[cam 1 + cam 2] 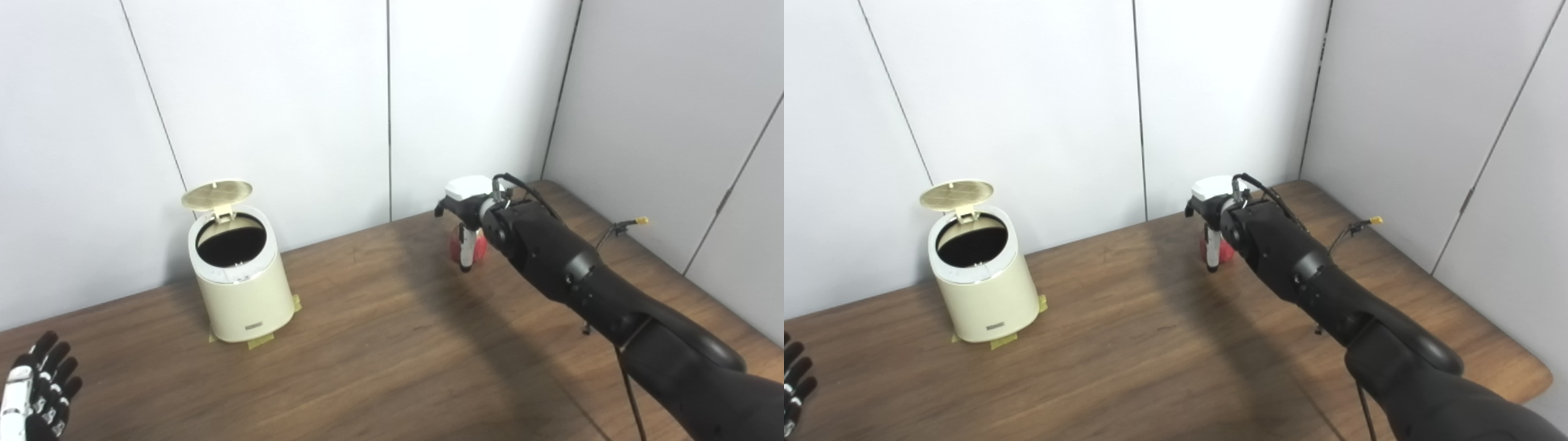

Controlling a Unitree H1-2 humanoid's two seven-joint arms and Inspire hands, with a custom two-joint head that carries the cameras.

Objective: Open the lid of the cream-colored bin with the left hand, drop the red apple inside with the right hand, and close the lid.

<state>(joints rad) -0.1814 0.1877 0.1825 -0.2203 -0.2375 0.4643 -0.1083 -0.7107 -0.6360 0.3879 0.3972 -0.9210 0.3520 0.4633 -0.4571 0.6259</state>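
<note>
The cream-colored bin (242, 300) stands at the left of the wooden table, and its round lid (217, 195) is tipped up behind the dark opening. At the far right-centre of the table is the red apple (481, 248). My right hand (471, 208) is held at it from the side. Its fingers (467, 248) curl down around the fruit and hide most of it. At the bottom left corner my left hand (40, 392) is open with fingers spread, far from the bin and holding nothing.
Yellow tape tabs (260, 342) mark the bin's base. A thin cable with a yellow tip (640, 220) hangs by the right arm. White wall panels close the back and right. The table's right edge (1540, 373) is near the arm.
</note>
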